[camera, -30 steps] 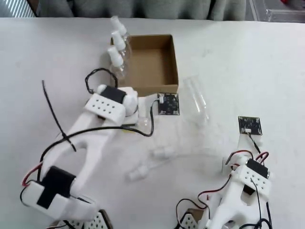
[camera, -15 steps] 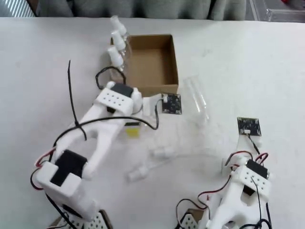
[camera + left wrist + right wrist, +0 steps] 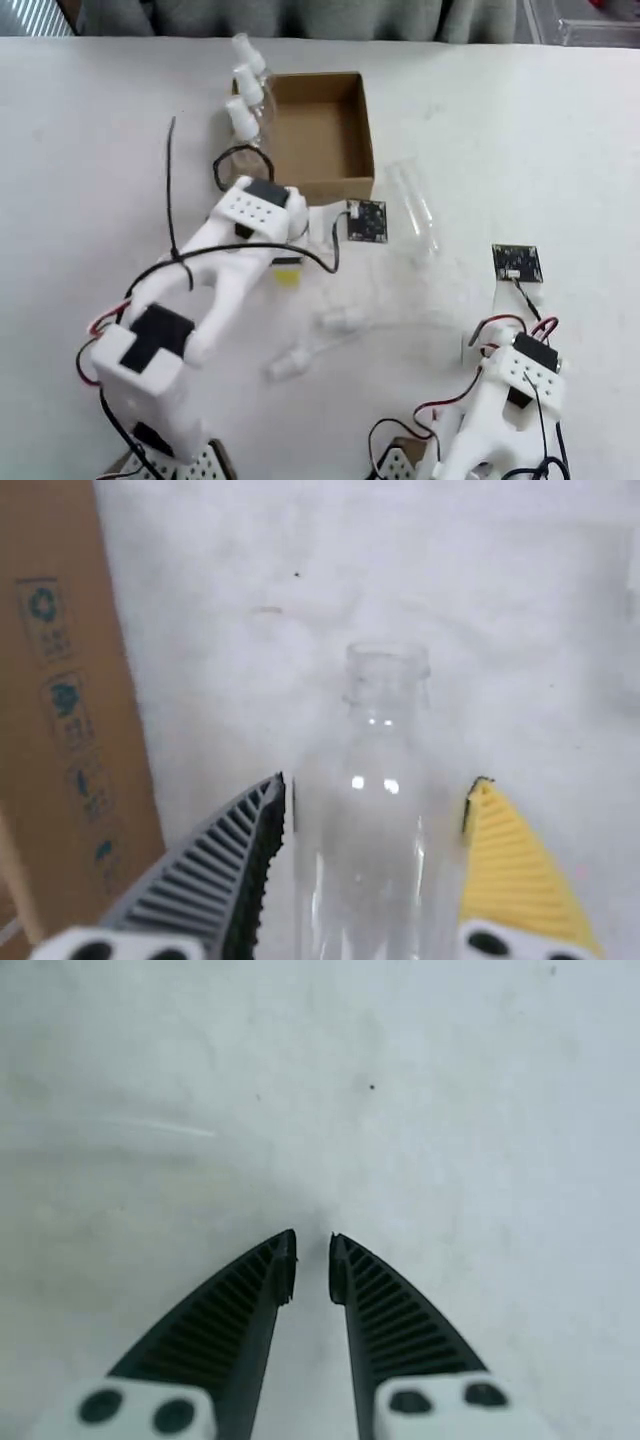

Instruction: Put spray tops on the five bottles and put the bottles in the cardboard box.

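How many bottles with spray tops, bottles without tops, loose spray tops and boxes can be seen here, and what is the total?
Bottles with spray tops on: 3
Bottles without tops: 2, counting the bare bottle in the left gripper
Loose spray tops: 2
Cardboard box: 1
Total: 8

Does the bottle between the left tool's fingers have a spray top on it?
No, the bottle in the left tool shows a bare, open neck.
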